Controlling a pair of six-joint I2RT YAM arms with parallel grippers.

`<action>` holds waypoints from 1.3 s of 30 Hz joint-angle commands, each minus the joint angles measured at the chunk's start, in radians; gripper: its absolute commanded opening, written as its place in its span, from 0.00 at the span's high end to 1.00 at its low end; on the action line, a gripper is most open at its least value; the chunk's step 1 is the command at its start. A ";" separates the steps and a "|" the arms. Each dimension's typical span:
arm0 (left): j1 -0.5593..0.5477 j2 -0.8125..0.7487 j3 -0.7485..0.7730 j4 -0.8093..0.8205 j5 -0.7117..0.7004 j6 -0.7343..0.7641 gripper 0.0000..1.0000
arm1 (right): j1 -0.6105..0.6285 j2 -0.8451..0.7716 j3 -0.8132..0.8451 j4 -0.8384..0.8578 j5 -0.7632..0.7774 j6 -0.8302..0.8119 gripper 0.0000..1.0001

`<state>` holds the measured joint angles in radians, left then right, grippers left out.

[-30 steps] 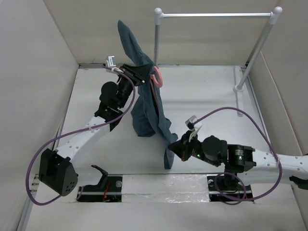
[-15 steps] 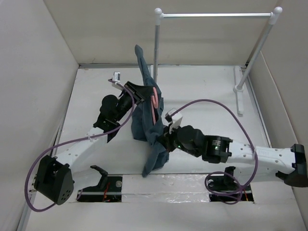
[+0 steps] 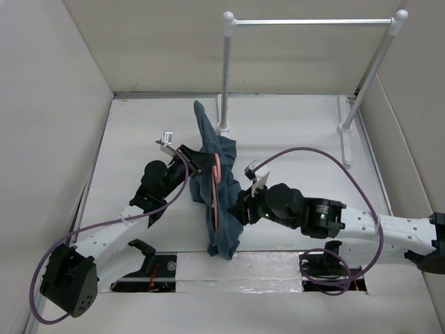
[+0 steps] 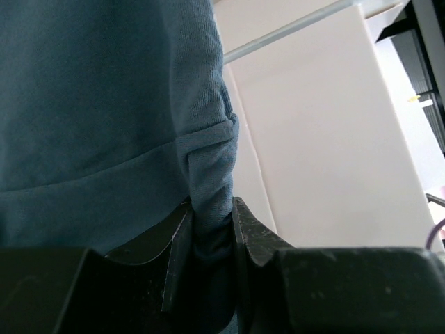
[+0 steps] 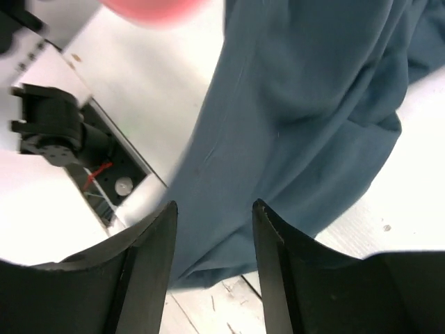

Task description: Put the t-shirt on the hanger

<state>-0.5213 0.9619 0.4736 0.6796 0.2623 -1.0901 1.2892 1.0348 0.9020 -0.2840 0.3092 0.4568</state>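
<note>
The teal-blue t-shirt (image 3: 217, 188) hangs bunched in the middle of the table, its lower end trailing near the front edge. The pale pink hanger (image 3: 216, 186) shows as a thin strip against the cloth, mostly covered. My left gripper (image 3: 197, 161) is shut on a fold of the t-shirt (image 4: 208, 188), the cloth pinched between both fingers (image 4: 179, 240). My right gripper (image 3: 240, 212) is open just right of the hanging cloth; the t-shirt (image 5: 299, 118) lies past its spread fingertips (image 5: 167, 216), and a blurred pink bit of hanger (image 5: 160, 10) shows at the top.
A white-and-silver rail (image 3: 313, 22) on white posts (image 3: 224, 76) stands at the back. White walls (image 3: 49, 125) enclose left, right and rear. The arm mounts (image 3: 146, 268) and a purple cable (image 3: 334, 163) lie along the front edge.
My left gripper has lowered the t-shirt and hanger toward the front; the raised cloth tip has dropped. My right gripper has stayed beside the cloth and opened.
</note>
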 commanded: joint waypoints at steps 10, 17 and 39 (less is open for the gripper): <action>0.003 0.032 -0.021 0.143 0.003 -0.042 1.00 | 0.025 0.105 0.084 0.215 0.034 -0.029 1.00; -0.016 0.055 -0.032 0.178 0.011 -0.053 1.00 | 0.036 0.189 0.101 0.235 0.120 -0.017 0.88; -0.034 0.040 -0.036 0.179 0.015 -0.059 1.00 | 0.045 0.300 0.115 0.187 0.352 0.049 0.67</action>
<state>-0.5426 1.0348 0.4320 0.7658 0.2592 -1.1351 1.3239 1.3167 0.9691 -0.1017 0.6102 0.4896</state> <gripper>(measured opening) 0.185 0.328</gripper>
